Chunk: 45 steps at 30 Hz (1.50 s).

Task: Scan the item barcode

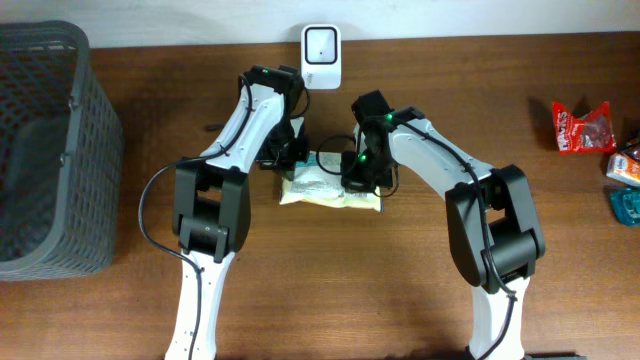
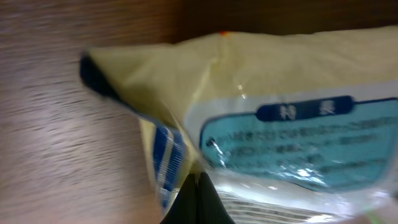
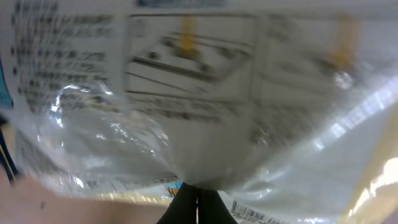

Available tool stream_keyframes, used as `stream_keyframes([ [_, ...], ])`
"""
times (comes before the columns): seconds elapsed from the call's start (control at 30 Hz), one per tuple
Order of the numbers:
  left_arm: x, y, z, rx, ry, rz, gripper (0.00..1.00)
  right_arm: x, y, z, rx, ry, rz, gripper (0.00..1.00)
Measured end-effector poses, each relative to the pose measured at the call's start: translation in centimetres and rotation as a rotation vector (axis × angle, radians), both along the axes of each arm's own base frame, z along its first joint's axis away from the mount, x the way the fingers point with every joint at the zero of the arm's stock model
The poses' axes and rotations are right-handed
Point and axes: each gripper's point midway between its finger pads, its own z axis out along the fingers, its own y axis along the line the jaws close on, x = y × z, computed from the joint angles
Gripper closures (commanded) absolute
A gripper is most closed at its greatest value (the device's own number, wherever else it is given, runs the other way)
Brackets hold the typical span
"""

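Note:
The item is a pale yellow packet (image 1: 330,192) with a blue label, lying on the table just below the white scanner (image 1: 321,50). My left gripper (image 1: 298,158) is at its upper left edge. In the left wrist view the black fingertips (image 2: 198,182) are pressed together on the packet's (image 2: 280,87) crimped edge. My right gripper (image 1: 354,168) is over the packet's upper right. In the right wrist view it (image 3: 198,188) is shut on bunched clear film of the packet (image 3: 211,93). Small barcode-like stripes (image 3: 246,211) show beside those fingers.
A grey mesh basket (image 1: 50,150) stands at the left edge. At the far right lie a red snack bag (image 1: 582,128), an orange-and-white pack (image 1: 625,166) and a teal pack (image 1: 626,206). Both arms lean in toward the middle of the wooden table (image 1: 420,300).

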Motion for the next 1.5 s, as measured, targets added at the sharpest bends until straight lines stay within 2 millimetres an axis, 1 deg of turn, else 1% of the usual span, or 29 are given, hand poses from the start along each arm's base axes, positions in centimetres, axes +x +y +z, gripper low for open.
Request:
stream_keyframes([
  [0.03,-0.1,0.5,0.0,0.029,0.003,0.011,1.0,0.5,0.0,0.0,-0.003,-0.02,-0.002,0.96],
  [0.07,-0.4,1.2,0.0,0.078,0.011,0.028,1.0,1.5,-0.1,0.0,-0.014,-0.068,-0.004,0.96],
  [0.1,-0.5,1.5,0.0,0.098,0.014,0.036,1.0,2.0,-0.1,0.0,-0.015,-0.093,-0.002,0.96],
  [0.17,-0.8,1.9,0.1,0.124,0.025,0.046,1.0,2.8,0.1,-0.1,-0.014,-0.125,0.008,0.96],
  [0.2,-1.0,2.2,0.2,0.14,0.03,0.051,1.0,2.8,0.1,-0.1,-0.013,-0.131,0.021,0.92],
  [0.23,-1.0,2.2,0.2,0.147,0.032,0.053,1.0,2.8,0.1,-0.1,-0.013,-0.134,0.027,0.9],
  [0.27,-1.1,2.3,0.2,0.152,0.035,0.054,1.0,2.8,0.1,0.0,-0.012,-0.132,0.027,0.9],
  [0.33,-1.2,2.4,0.4,0.16,0.04,0.054,1.0,2.6,0.1,0.0,-0.015,-0.118,0.038,0.96],
  [0.37,-1.1,2.4,0.6,0.161,0.032,0.056,1.0,2.3,-0.1,0.0,-0.022,-0.099,0.036,0.96],
  [0.43,-0.6,2.4,1.0,0.16,0.013,0.056,1.0,1.6,-0.4,-0.2,-0.038,-0.055,0.034,0.96],
  [0.53,0.8,2.1,2.1,0.147,-0.046,0.06,1.0,0.3,-1.1,-0.1,-0.07,0.026,0.016,0.96],
  [0.6,1.6,1.8,2.7,0.134,-0.082,0.065,1.0,-0.2,-1.4,0.5,-0.086,0.06,0.008,0.96],
  [0.7,2.3,1.6,2.7,0.123,-0.11,0.067,1.0,-0.1,-1.8,1.8,-0.116,0.071,-0.003,0.96],
  [0.73,2.6,1.4,2.7,0.119,-0.121,0.068,1.0,0.5,-1.8,2.3,-0.123,0.051,-0.008,0.96],
  [0.77,2.9,1.3,2.6,0.114,-0.133,0.069,1.0,1.6,-1.7,3.1,-0.127,0.01,-0.012,0.96],
  [0.8,3.1,1.3,2.6,0.112,-0.138,0.07,1.0,2.4,-1.6,3.5,-0.125,-0.021,-0.017,0.96],
  [0.83,3.4,1.2,2.6,0.107,-0.152,0.071,1.0,3.8,-1.3,4.1,-0.118,-0.08,-0.024,0.96],
  [0.9,3.7,1.0,2.6,0.101,-0.165,0.071,1.0,5.8,-0.9,4.8,-0.104,-0.161,-0.032,0.96],
  [0.97,3.7,0.9,2.5,0.102,-0.164,0.069,1.0,6.8,-0.6,5.0,-0.097,-0.205,-0.039,0.96],
  [1.03,3.6,0.8,2.2,0.103,-0.159,0.065,1.0,7.1,-0.7,4.9,-0.099,-0.211,-0.051,0.96],
  [1.1,3.5,0.6,2.0,0.105,-0.156,0.066,1.0,7.2,-0.7,4.2,-0.106,-0.199,-0.06,0.96],
  [1.17,3.6,0.4,2.0,0.104,-0.161,0.066,1.0,7.0,-0.8,2.8,-0.12,-0.171,-0.063,0.96],
  [1.23,3.8,0.5,2.0,0.112,-0.172,0.068,1.0,6.7,-1.0,0.8,-0.137,-0.131,-0.062,0.96],
  [1.27,4.0,0.7,1.9,0.124,-0.181,0.068,1.0,6.5,-1.0,0.2,-0.14,-0.116,-0.061,0.96],
  [1.33,4.3,1.4,1.9,0.163,-0.201,0.064,1.0,6.3,-1.0,0.2,-0.144,-0.103,-0.06,0.96],
  [1.43,4.8,2.7,2.0,0.238,-0.231,0.056,1.0,5.5,-1.6,0.1,-0.17,-0.066,-0.065,0.96],
  [1.5,5.1,3.2,2.1,0.263,-0.246,0.054,1.0,5.1,-1.8,0.1,-0.183,-0.049,-0.077,0.96],
])
